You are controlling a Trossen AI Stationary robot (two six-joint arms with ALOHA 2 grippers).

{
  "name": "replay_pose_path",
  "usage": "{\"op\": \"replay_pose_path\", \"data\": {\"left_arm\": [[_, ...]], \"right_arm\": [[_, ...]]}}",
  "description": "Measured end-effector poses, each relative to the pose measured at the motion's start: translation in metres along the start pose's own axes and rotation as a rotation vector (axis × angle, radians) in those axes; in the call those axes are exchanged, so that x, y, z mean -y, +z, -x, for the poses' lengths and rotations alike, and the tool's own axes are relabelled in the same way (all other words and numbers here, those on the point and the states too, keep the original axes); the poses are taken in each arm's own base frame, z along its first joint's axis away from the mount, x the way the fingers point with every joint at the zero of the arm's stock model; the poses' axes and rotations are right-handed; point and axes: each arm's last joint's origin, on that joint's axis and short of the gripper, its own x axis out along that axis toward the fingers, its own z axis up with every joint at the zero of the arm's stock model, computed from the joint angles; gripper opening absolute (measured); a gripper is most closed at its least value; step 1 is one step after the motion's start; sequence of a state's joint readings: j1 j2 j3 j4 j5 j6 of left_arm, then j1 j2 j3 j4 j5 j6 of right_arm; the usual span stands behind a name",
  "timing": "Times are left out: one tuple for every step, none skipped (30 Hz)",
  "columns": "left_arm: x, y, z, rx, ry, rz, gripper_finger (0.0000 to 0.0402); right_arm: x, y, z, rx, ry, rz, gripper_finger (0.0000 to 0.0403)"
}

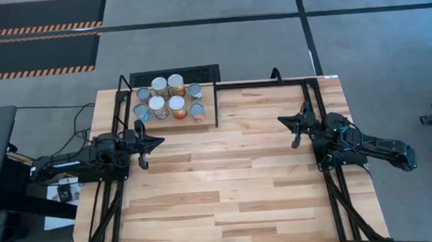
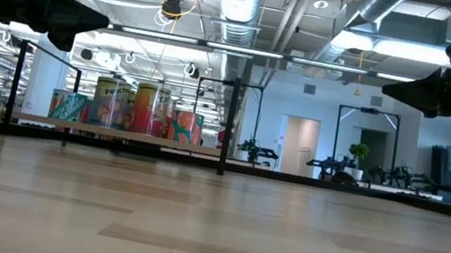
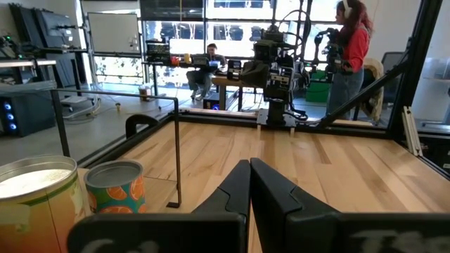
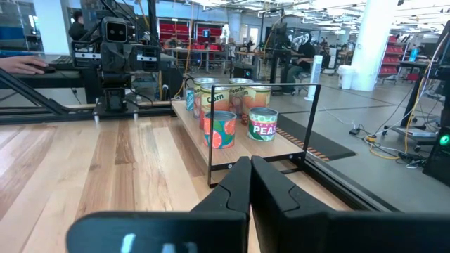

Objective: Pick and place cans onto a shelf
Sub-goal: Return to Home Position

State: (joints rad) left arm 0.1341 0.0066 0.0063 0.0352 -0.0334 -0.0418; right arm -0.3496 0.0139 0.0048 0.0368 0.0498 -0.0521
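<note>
Several cans [image 1: 168, 98] stand upright in two rows on the small light-wood shelf [image 1: 205, 120] with its thin black rod frame, at the table's far left. They also show in the low view [image 2: 133, 107] and the right wrist view [image 4: 235, 109]. My left gripper [image 1: 161, 140] is shut and empty, raised above the table just near of the shelf. My right gripper [image 1: 281, 120] is shut and empty, raised at the table's right side.
Black frame rails [image 1: 325, 129] run along the table's left, right and far edges. A black grille [image 1: 174, 75] lies behind the shelf. The bare wooden tabletop [image 1: 227, 180] spreads between the arms and toward the near edge. People show in the room beyond.
</note>
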Motion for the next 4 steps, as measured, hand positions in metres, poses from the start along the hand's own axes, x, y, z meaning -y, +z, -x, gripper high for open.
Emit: {"op": "replay_pose_path", "data": {"left_arm": [[0.0, 0.0, 0.0, 0.0, 0.0, 0.0, 0.0], [0.0, 0.0, 0.0, 0.0, 0.0, 0.0, 0.0], [0.0, 0.0, 0.0, 0.0, 0.0, 0.0, 0.0], [0.0, 0.0, 0.0, 0.0, 0.0, 0.0, 0.0]], "right_arm": [[0.0, 0.0, 0.0, 0.0, 0.0, 0.0, 0.0031], [0.0, 0.0001, 0.0, 0.0, 0.0, 0.0, 0.0031], [0.0, 0.0, 0.0, 0.0, 0.0, 0.0, 0.0031], [0.0, 0.0001, 0.0, 0.001, 0.0, 0.0, 0.0031]]}}
